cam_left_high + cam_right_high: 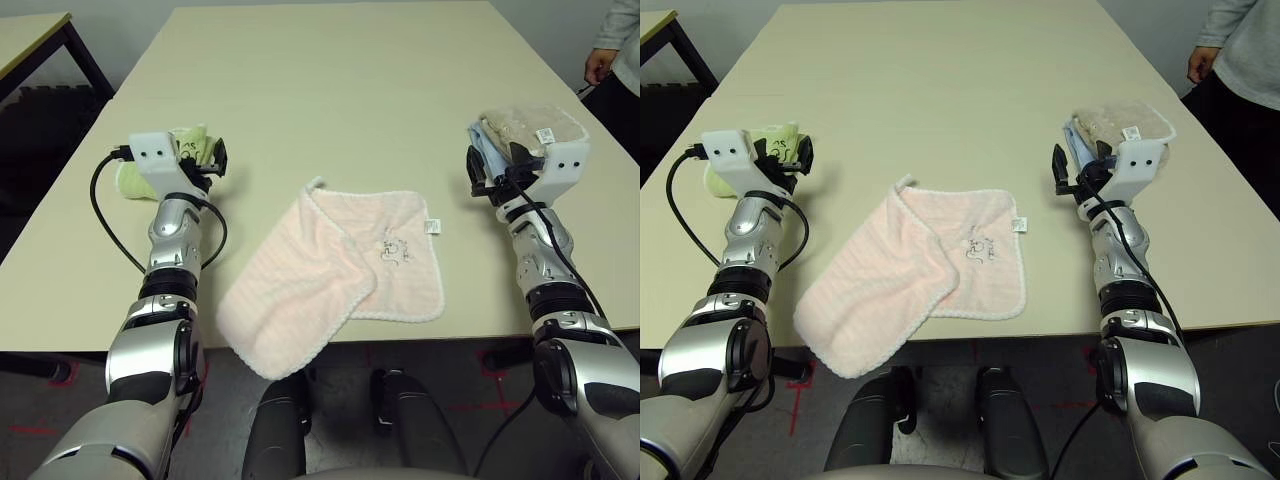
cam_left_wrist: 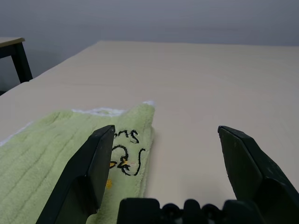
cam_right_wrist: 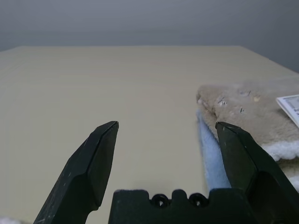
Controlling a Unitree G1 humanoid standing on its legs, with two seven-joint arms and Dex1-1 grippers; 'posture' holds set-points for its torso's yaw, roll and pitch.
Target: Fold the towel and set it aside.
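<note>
The pink towel (image 1: 335, 275) lies partly folded at the desk's (image 1: 330, 80) near edge, one corner drooping over it, long axis diagonal. Both forearms rest raised either side: left pincer (image 2: 168, 154) released over the lime-green towel (image 2: 56, 154), right pincer (image 3: 166, 149) released beside the beige towel (image 3: 252, 112). A person (image 1: 1240, 50) stands at the far right corner.

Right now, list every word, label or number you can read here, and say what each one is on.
Green towel: black stitched writing, partly hidden by the left gripper; not readable.
Pink towel: white tag, too small to read; grey embroidery is no legible word.
Beige towel: white label, print too small.
</note>
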